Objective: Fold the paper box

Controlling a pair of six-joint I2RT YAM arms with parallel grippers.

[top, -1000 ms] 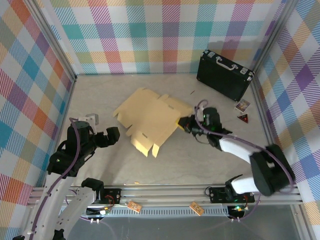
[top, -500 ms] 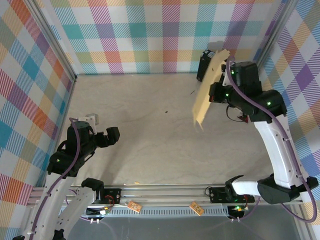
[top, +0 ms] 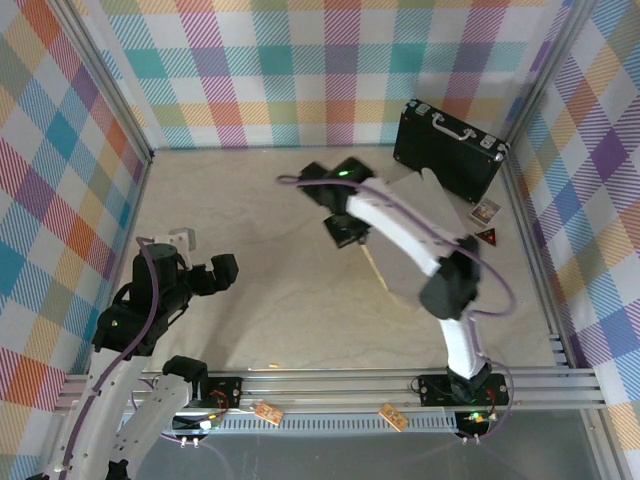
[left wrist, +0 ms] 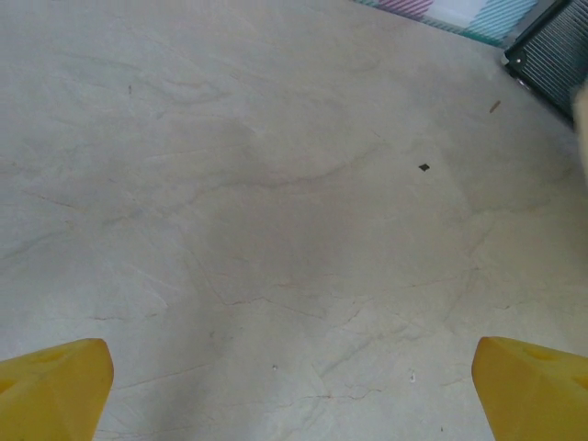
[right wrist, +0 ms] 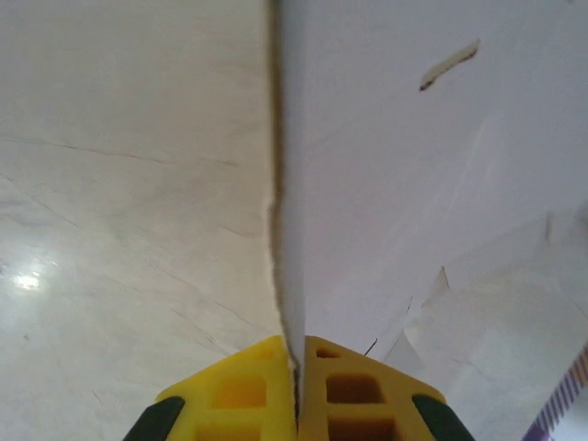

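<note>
My right gripper (right wrist: 296, 367) pinches the paper box (right wrist: 413, 184) by its edge, white face showing, over the table (left wrist: 276, 184); my left gripper (left wrist: 294, 390) hangs wide, empty.

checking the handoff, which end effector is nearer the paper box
Right. The right end effector is shut on the paper box at its edge; the left end effector hangs open over the table, well away.

Table (top: 250, 270) open left; paper box (right wrist: 413, 165), briefcase (top: 447, 150) obstruct right.
</note>
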